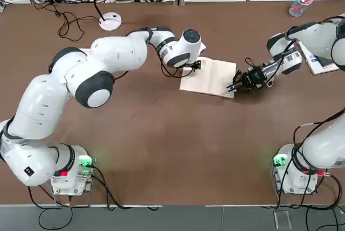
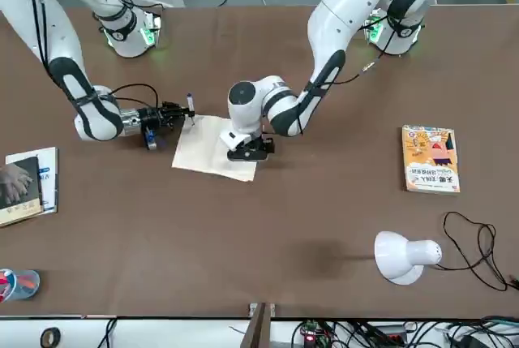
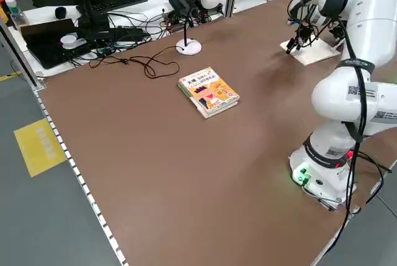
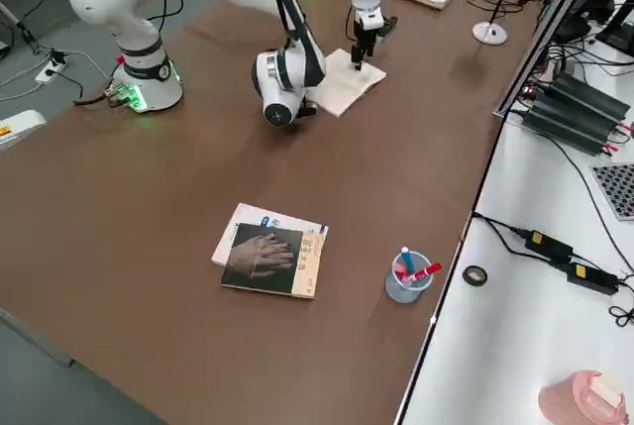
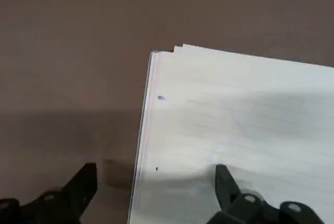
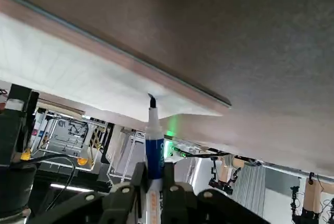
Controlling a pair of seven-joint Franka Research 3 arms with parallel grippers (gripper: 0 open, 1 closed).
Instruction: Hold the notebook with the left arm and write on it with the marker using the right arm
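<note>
Top view: the notebook [image 1: 211, 77] lies open mid-table [image 1: 161, 150]. The left claw [image 1: 196, 66] sits over its left edge, the right claw [image 1: 237, 82] at its opposite edge, gripping the marker [image 1: 232, 86], which points in toward the page.

Front view: here the right arm [image 2: 89, 113] comes in level from the picture's left, the marker [image 2: 190, 106] standing just at the notebook's [image 2: 212, 150] far-left corner; the left claw [image 2: 249, 150] is at the right-hand edge.

Left wrist view: the left claw's [image 5: 151, 198] fingers [image 5: 225, 182] stand apart, one over the lined page [image 5: 235, 125], the other over bare table [image 5: 68, 51], straddling the edge.

Right wrist view: the right claw [image 6: 152, 182] is shut tight on the marker [image 6: 153, 140]; its tip touches, or all but touches, the page beside the notebook's [image 6: 78, 72] edge. Judging from this, the stroke must run inward, across the page toward the left claw
</note>
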